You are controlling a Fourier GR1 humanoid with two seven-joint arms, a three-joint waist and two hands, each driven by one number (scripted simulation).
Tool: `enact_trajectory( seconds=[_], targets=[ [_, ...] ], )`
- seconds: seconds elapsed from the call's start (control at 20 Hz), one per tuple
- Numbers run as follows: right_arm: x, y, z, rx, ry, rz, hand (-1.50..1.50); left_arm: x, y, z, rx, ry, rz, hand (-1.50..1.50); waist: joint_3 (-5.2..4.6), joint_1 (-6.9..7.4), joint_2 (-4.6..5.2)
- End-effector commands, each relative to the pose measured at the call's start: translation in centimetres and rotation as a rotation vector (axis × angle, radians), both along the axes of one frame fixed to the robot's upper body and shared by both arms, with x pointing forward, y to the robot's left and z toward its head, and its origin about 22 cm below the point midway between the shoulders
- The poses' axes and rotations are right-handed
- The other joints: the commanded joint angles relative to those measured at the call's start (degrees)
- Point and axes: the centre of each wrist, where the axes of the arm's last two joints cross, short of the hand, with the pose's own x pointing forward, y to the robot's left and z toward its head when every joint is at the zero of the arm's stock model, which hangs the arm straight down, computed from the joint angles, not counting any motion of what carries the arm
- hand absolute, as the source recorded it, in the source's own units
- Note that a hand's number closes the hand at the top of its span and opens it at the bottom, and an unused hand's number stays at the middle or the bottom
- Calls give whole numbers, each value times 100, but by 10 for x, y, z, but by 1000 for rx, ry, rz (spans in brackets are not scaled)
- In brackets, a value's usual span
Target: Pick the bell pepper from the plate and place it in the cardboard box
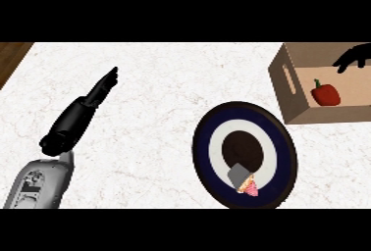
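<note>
Head view, looking steeply down on a pale marbled counter (pixel 159 73). The bell pepper (pixel 326 94), red with a green stem, lies on the floor of the cardboard box (pixel 290 86) at the upper right, near the box's nearer wall and clear of its sides. It is no longer on the plate (pixel 210 147), so the placing step appears done.

The right hand (pixel 353 56) shows at the top right edge, above the box's far part. Its fingers hang downward and spread, holding nothing; it is apart from the pepper, with bare box floor between them. That posture fits a hand that has let go over the box, judged from position alone.

The left hand (pixel 91 103) sits at the left of the counter on its grey forearm, fingers straight and together, pointing up and away. It touches no object and lies well apart from both plate and box; it is resting, kept out of the working side.

The plate, dark-rimmed with a white ring and a dark centre, stands just beside the box's near corner. A small grey and pink item (pixel 245 180) rests on its lower part; what it is cannot be told.

Remaining work, by judgement: withdrawal of the right hand only.
</note>
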Motion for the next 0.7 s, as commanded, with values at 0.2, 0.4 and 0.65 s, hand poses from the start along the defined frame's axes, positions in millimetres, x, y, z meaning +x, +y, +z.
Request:
enact_trajectory(
  seconds=[0.2, 0.4, 0.65],
  targets=[
    [12, 6, -10, 565, 72, 213, -150, -1, -2, -4, 6, 9, 9, 0, 16, -132, -38],
    [18, 14, -44, 909, 209, 72, -150, 0, -1, -3, -10, 7, 8, 0, 13, -43, -10],
    [15, -8, -28, 1092, 300, -78, -150, 2, -2, 2, 10, -7, 2, 0, 9, -49, 6]
  ],
)
